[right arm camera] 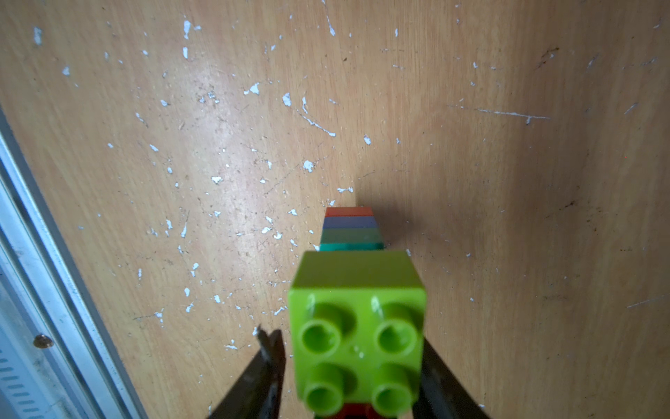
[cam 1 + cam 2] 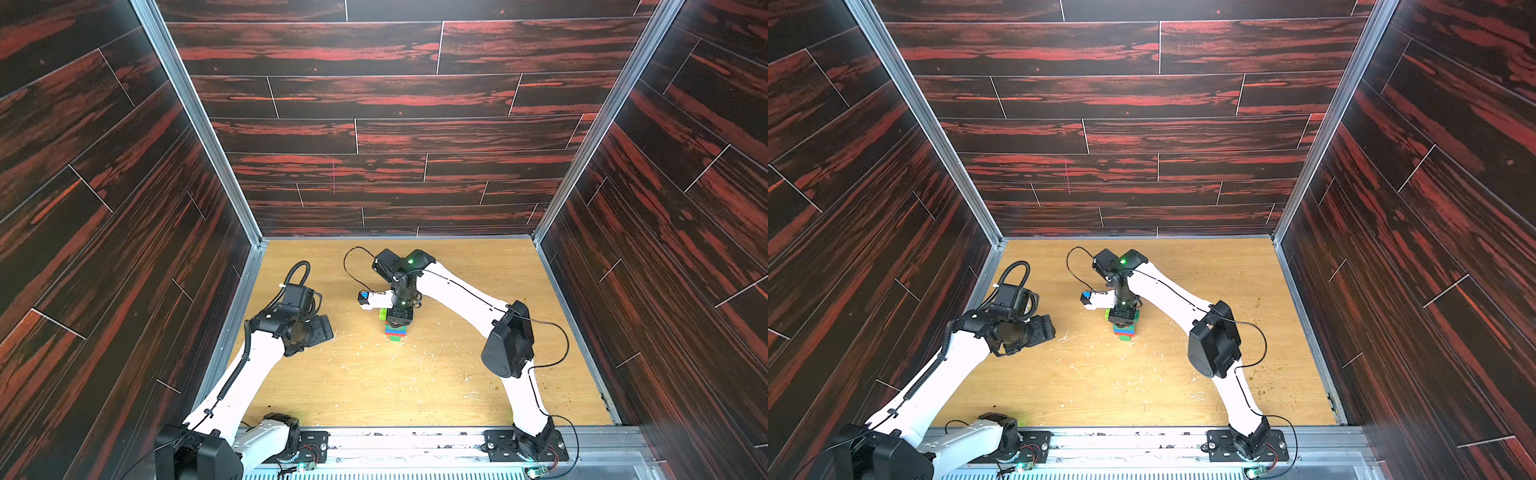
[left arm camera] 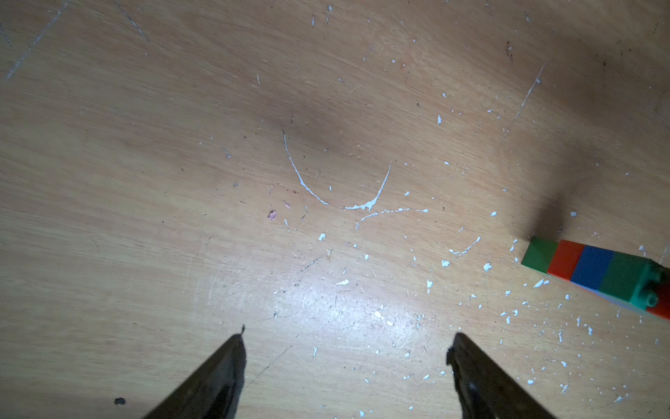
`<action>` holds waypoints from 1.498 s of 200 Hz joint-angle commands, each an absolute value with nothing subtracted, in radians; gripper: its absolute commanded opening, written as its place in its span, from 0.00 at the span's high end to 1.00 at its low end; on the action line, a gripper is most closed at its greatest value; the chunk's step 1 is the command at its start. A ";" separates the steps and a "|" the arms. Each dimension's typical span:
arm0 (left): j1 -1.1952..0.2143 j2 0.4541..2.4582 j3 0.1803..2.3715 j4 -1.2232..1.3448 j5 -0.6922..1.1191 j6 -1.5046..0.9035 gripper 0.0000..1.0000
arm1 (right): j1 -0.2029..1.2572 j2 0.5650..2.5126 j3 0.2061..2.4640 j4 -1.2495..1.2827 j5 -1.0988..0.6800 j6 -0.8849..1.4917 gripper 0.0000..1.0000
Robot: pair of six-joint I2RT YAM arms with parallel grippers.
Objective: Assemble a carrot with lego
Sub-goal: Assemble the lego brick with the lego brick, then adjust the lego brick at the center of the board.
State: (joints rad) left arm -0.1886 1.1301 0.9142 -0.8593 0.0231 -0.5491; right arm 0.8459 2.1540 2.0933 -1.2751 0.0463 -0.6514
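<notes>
On the left side of the bench [image 2: 415, 386], the left tool [image 2: 321, 329] hangs over bare wood, well apart from the bricks. In the left wrist view the left tool [image 3: 347, 335] has its two dark fingers [image 3: 224, 366] spread wide with nothing between them, only scratched wood and white flecks [image 3: 369, 206] below. The tip end of the carrot [image 3: 594, 266] shows at the edge of that view, standing upright on the bench in green, red, blue and green bands, with a teal studded brick after them. In both top views the carrot [image 2: 395, 331] [image 2: 1124, 331] stands near the middle of the bench, its small green tip pointing down on the bench and its wide end under the right tool [image 2: 399, 319]. In the right wrist view the right tool [image 1: 344, 337] straddles the lime brick [image 1: 357, 319] at the carrot's wide end, and the teal, green, blue and red bands [image 1: 350, 232] run away beyond it. The jaws are not clamped: a thin gap shows between one finger [image 1: 270, 359] and the lime brick, while the other finger sits close against the brick's far side, where contact cannot be told.
</notes>
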 commanded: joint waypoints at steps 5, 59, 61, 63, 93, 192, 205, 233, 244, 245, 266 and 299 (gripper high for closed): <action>-0.182 1.120 0.943 -0.860 0.021 -0.543 0.10 | 0.842 2.080 2.112 -1.293 0.037 -0.652 0.40; -0.181 1.133 0.954 -0.850 0.031 -0.543 0.10 | 0.834 2.040 2.132 -1.298 0.038 -0.649 0.29; -0.182 1.135 0.954 -0.850 0.032 -0.543 0.10 | 0.833 2.038 2.132 -1.299 0.035 -0.649 0.29; -0.182 1.135 0.954 -0.850 0.032 -0.543 0.10 | 0.833 2.036 2.131 -1.299 0.035 -0.649 0.29; -0.182 1.149 0.966 -0.850 0.037 -0.541 0.10 | 0.814 1.996 2.139 -1.294 0.020 -0.624 0.26; -0.182 1.206 1.001 -0.833 0.077 -0.526 0.10 | 0.571 1.506 1.403 -0.634 -0.385 -0.387 0.15; -0.182 1.207 0.999 -0.827 0.077 -0.526 0.10 | 0.550 1.451 1.278 -0.530 -0.448 -0.374 0.15; -0.182 1.213 0.996 -0.821 0.077 -0.523 0.10 | 0.540 1.399 1.061 -0.313 -0.494 -0.353 0.15; -0.183 1.215 0.997 -0.818 0.076 -0.523 0.10 | 0.541 1.407 1.004 -0.243 -0.511 -0.351 0.15; -0.183 1.215 0.996 -0.818 0.075 -0.523 0.10 | 0.541 1.408 1.000 -0.235 -0.512 -0.351 0.15; -0.182 1.216 0.996 -0.816 0.074 -0.522 0.10 | 0.540 1.424 0.890 -0.063 -0.532 -0.338 0.15; -0.183 1.212 0.999 -0.821 0.071 -0.521 0.10 | 0.541 1.446 0.748 0.234 -0.541 -0.317 0.15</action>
State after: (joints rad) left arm -0.1879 1.2121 0.9745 -0.8169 0.0750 -0.5362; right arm 0.5419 1.4250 0.8047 -0.0555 -0.4946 -0.3462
